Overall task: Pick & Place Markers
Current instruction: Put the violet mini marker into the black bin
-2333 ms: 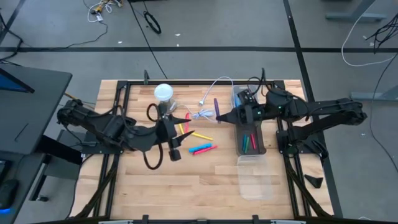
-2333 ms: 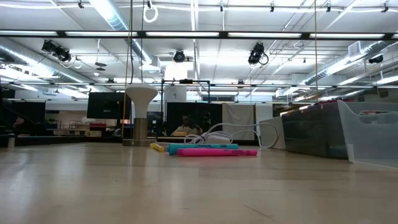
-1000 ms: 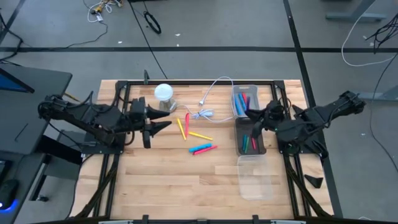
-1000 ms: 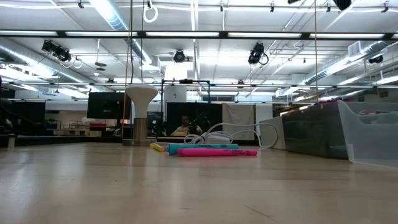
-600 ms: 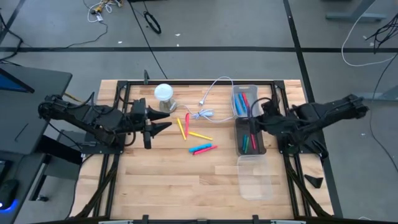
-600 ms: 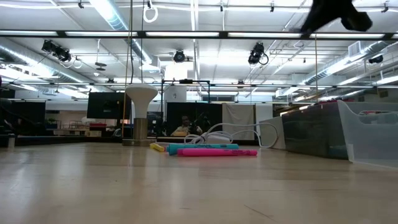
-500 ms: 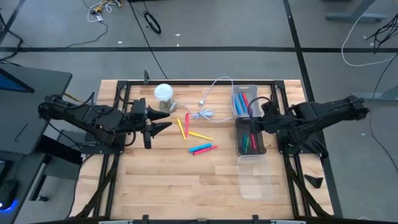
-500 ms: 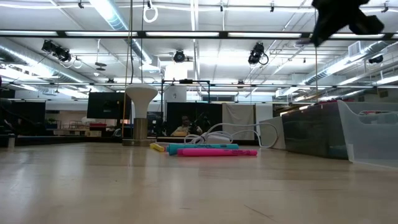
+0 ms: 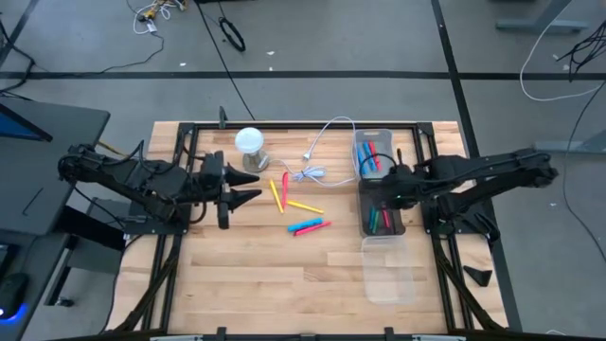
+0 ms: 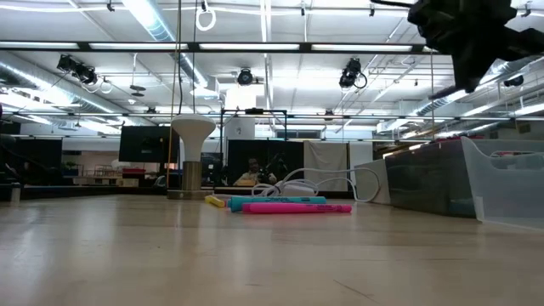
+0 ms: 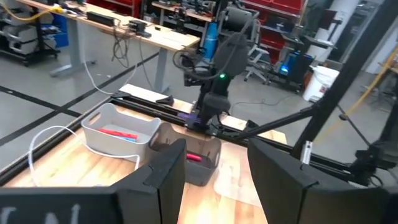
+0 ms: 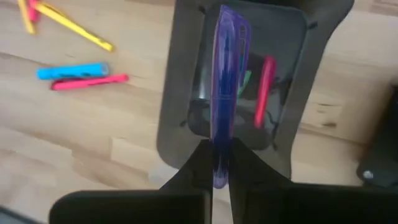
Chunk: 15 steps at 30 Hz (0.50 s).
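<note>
My right gripper point(image 12: 221, 149) hangs above the dark bin point(image 9: 381, 210), shut on a purple marker point(image 12: 225, 81). It also shows at the top right of the low view point(image 10: 472, 34). In the bin lie a pink marker point(image 12: 266, 84) and a green one. On the wood lie two yellow markers point(image 9: 276, 195) point(image 9: 305, 206), a red marker point(image 9: 285, 188), a blue marker point(image 9: 303, 228) and a pink marker point(image 9: 318, 224). My left gripper point(image 9: 248, 192) waits open, left of these markers. My right gripper pinches the purple marker between its two fingers at the marker's near end point(image 12: 220, 163). The marker runs on past the fingertips, in line with the fingers. It is lifted clear, and its free end point(image 12: 229, 18) stands over the dark bin's inside.
A clear bin point(image 9: 371, 152) with red and blue markers stands just beyond the dark bin. A clear lid or tray point(image 9: 388, 270) lies nearer. A white cable point(image 9: 317, 152) and a white lamp-like stand point(image 9: 248, 142) sit at the far side. Bare wood fills the near half.
My right gripper, still shut on the purple marker, has come down over the dark bin and moved slightly toward the table's right. In the low view it has grown from a sliver at the top edge to a large dark shape.
</note>
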{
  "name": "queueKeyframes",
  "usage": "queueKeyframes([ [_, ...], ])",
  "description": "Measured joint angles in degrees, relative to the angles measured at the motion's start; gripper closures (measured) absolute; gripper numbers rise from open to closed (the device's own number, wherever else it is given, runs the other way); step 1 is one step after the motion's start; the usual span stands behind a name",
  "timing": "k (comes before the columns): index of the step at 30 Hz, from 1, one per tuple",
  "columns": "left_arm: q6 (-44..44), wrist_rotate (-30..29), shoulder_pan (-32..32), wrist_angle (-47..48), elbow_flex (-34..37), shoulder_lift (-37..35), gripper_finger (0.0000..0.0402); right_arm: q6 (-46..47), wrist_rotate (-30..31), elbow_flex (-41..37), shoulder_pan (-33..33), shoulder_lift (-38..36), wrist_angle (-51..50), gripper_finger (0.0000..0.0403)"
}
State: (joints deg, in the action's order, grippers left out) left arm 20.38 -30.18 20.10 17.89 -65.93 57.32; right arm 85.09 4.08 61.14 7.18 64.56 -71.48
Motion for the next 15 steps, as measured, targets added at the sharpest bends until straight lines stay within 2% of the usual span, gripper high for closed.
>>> queueKeyframes([
  [8, -0.04, 0.92, 0.02, 0.03, -0.01, 0.00, 0.0223, 0.20, -0.55, -4.68, 0.00, 3.63, 1.84, 0.0390],
  [15, -0.09, 0.92, 0.02, 0.87, -0.02, 0.02, 0.0223, 3.46, -0.61, -13.43, -0.07, 3.66, 10.61, 0.0389],
])
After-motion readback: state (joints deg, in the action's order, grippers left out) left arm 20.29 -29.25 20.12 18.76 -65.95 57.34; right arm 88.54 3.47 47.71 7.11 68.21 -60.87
